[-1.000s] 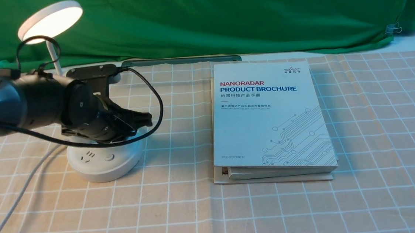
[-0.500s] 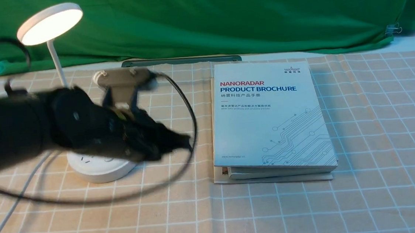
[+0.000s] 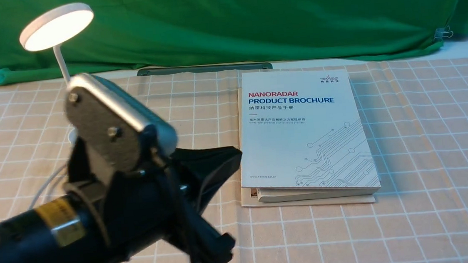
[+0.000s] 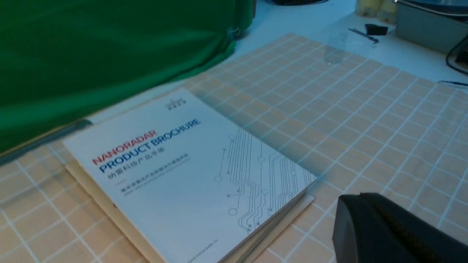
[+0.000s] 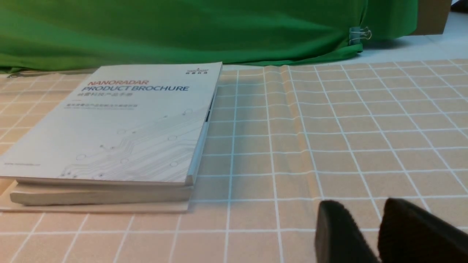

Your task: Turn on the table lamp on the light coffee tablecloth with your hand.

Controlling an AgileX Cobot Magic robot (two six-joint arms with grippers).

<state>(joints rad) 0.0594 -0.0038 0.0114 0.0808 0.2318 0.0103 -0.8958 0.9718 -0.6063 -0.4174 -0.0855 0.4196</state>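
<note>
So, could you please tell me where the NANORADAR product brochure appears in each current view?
Front view: just right of centre, the NANORADAR product brochure atop a small stack.
Left wrist view: left of centre in the picture, turned at a slant.
Right wrist view: picture's left side, seen at a low angle.
Shared landmark: the green cloth backdrop, along the upper part of all three.

Light coffee tablecloth [image 3: 309, 242] beneath stacked books [image 3: 305, 138] and the table lamp [image 3: 57, 26].
</note>
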